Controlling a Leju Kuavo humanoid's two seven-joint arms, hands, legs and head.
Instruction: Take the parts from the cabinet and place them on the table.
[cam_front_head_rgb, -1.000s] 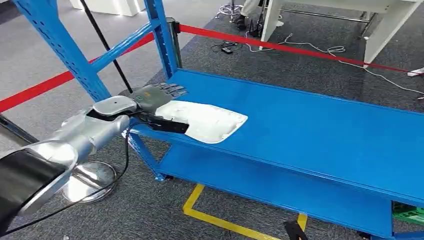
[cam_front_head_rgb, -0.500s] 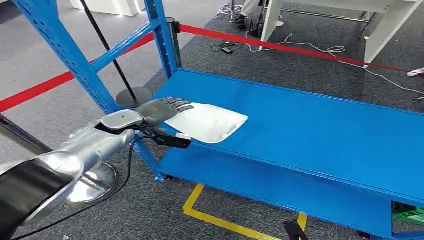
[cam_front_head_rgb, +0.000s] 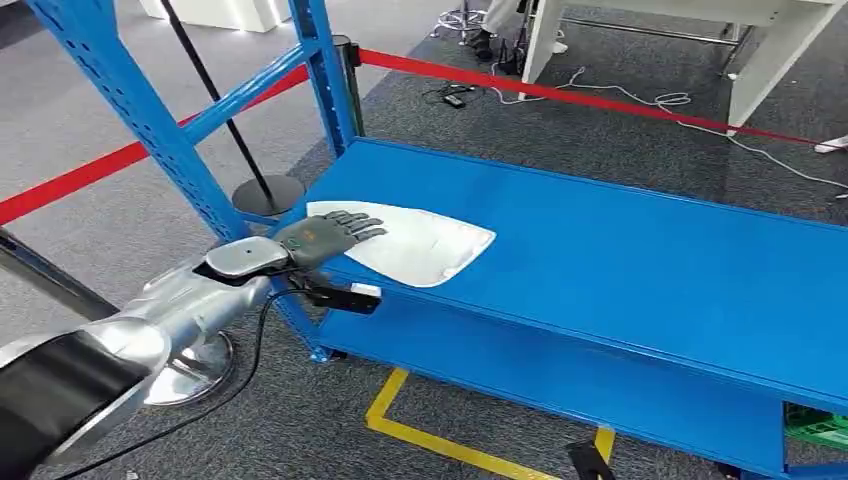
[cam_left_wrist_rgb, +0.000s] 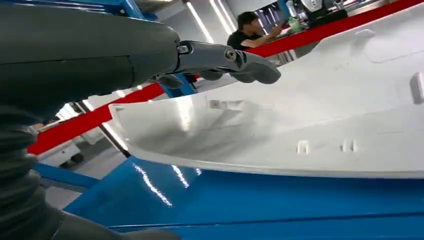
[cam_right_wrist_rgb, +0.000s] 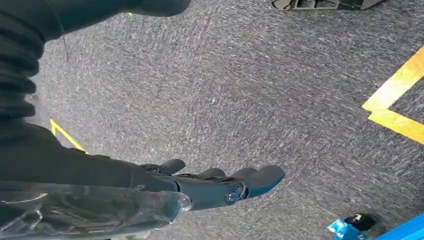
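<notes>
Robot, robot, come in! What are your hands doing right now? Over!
Left hand fingers over white part, grip unconfirmed. Part lies on blue shelf. Right hand empty, over floor. Nothing in the way.

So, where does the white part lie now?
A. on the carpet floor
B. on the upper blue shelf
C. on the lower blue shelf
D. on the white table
B: the white part lies on the upper blue shelf, near its front left corner, with the left hand over its edge.

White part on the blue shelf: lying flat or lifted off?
Lying flat. The white part lies across the blue shelf; the left hand has fingers over its near end.
</notes>
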